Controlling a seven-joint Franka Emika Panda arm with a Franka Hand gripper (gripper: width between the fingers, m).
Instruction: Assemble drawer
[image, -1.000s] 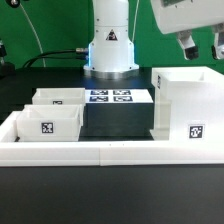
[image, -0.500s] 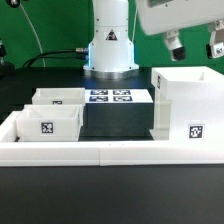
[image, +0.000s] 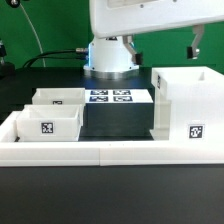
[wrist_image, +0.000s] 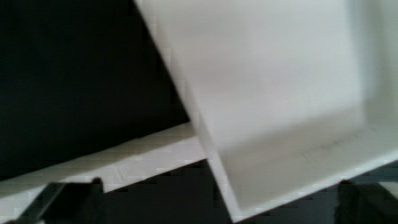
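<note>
On our black worktop (image: 110, 190) the drawer is still in loose parts. The tall box (image: 186, 112) stands at the exterior view's right. The back tray (image: 60, 98) and front tray (image: 46, 126) sit at the left, not slid in yet. Our tool (wrist_image: 222, 198) hangs over the box, fingers apart, empty. Only the arm has swung since before.

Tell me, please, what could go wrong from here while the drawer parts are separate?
1. The gripper hangs open, apparently above the housing. If it comes down off-centre, a finger could hit the thin top rim and shove the housing.
2. The wrist view is blurred, so alignment with the housing is hard to judge.
3. The nearer tray and the farther tray stand close together; gripping one may nudge the other.
</note>
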